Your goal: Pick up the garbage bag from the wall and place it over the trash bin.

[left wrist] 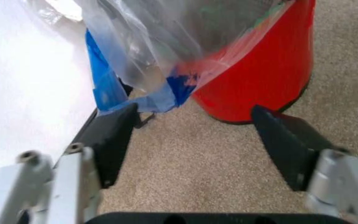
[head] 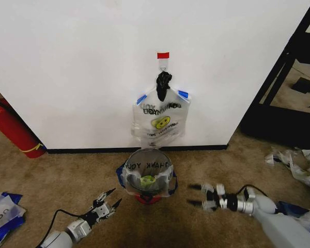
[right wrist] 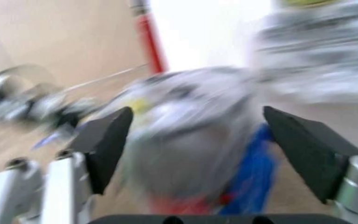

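Left claw (head: 111, 198) lower left, spread | right claw (head: 195, 195) lower right, spread | garbage bag (head: 161, 120) hangs on wall (head: 82, 77) above bagged trash bin (head: 147, 181)

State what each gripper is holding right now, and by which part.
Nothing is held. The left gripper and right gripper are both open, low on either side of the trash bin, clear of the bag lining it.

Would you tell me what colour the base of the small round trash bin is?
Red base, clearest in the left wrist view.
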`<state>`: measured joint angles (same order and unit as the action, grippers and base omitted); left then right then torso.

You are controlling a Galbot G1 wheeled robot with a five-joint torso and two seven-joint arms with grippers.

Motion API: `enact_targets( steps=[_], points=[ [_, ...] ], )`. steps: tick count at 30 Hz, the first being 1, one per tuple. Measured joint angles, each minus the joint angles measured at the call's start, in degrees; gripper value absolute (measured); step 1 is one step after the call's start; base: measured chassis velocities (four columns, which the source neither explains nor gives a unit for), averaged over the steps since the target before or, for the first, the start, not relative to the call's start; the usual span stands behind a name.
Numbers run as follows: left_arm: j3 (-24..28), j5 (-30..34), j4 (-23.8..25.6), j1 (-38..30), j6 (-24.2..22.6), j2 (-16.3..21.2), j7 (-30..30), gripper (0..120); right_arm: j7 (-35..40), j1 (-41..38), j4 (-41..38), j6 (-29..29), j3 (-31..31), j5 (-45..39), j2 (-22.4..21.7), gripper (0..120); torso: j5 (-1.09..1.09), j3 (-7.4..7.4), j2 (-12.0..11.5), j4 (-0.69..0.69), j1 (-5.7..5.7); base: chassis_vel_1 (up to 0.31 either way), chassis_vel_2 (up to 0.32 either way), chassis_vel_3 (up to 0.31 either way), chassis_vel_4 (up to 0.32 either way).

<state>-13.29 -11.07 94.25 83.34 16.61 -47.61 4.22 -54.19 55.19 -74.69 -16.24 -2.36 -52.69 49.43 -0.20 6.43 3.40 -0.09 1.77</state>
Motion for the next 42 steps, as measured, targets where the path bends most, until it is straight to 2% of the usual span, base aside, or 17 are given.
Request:
enact_targets(
  steps=[2,4,5,7,9,11,13,15,17,25,39,42],
  points=[
    [-0.1,-0.1,0.1,0.2,-0.1,-0.2,-0.7,87,4.3,-3.8,-1.5,5.9,2.7,-1.4,0.0,93,0.01,0.00,0.0,-0.01,0.00,0.000,0.000,0.000,0.000],
    [-0.2,-0.3,0.1,0.2,-0.5,-0.5,-1.4,95,3.5,-11.5,0.8,11.6,6.2,-1.0,1.6,98,0.00,0.00,0.0,-0.01,0.00,0.000,0.000,0.000,0.000],
    [-0.2,-0.3,0.1,0.2,-0.5,-0.5,-1.4,95,3.5,-11.5,0.8,11.6,6.2,-1.0,1.6,98,0.00,0.00,0.0,-0.01,0.00,0.000,0.000,0.000,0.000],
    [-0.3,-0.3,-0.1,0.0,-1.1,-1.1,-2.4,99,0.5,-18.9,5.2,15.4,8.8,-0.4,4.0,100,-0.02,0.01,0.0,0.09,0.01,0.000,0.000,0.000,0.000],
    [-0.3,-0.2,-0.3,-0.1,-1.8,-1.7,-3.4,100,-3.2,-26.4,11.7,20.5,11.4,1.4,7.3,100,-0.01,0.01,0.0,0.03,0.01,0.000,0.000,0.000,0.000],
    [-0.5,-0.1,-0.4,-0.3,-2.0,-2.0,-3.8,100,-6.2,-31.0,16.2,23.7,12.4,4.7,9.5,100,0.04,0.02,0.0,0.04,0.01,0.000,0.000,0.000,0.000],
    [-0.6,-0.1,-0.4,-0.5,-2.0,-2.2,-4.1,100,-8.0,-33.4,18.4,25.8,12.6,7.4,10.7,100,-0.01,0.01,0.0,-0.01,0.01,0.000,0.000,0.000,0.000],
    [-0.8,0.0,-0.4,-0.7,-2.3,-2.5,-4.7,100,-14.9,-38.9,24.1,31.0,12.3,15.7,14.0,100,-0.04,0.01,0.0,-0.01,0.01,0.000,0.000,0.000,0.000],
    [-0.8,0.1,-0.3,-0.8,-2.6,-2.5,-5.3,100,-21.0,-42.7,28.7,33.4,12.0,22.2,16.6,100,-0.01,0.01,0.0,0.01,0.01,0.000,0.000,0.000,0.000],
    [-0.7,0.1,-0.5,-1.4,-2.7,-2.9,-6.8,100,-29.2,-48.7,37.5,36.0,12.9,34.5,21.9,100,-0.02,0.01,0.0,0.00,0.01,0.000,0.000,0.000,0.000],
    [-0.3,0.1,-1.6,-1.5,-2.4,-3.6,-8.7,100,-20.4,-45.4,35.1,35.4,16.1,37.9,22.8,100,-0.01,0.00,0.0,0.00,0.00,0.000,0.000,0.000,0.000],
    [-0.3,0.1,-1.5,-1.4,-2.4,-3.8,-8.9,100,-20.1,-45.3,35.0,35.6,16.5,39.0,22.9,96,-0.01,0.00,0.0,-0.01,0.00,0.000,0.000,0.000,0.000]
  ],
)
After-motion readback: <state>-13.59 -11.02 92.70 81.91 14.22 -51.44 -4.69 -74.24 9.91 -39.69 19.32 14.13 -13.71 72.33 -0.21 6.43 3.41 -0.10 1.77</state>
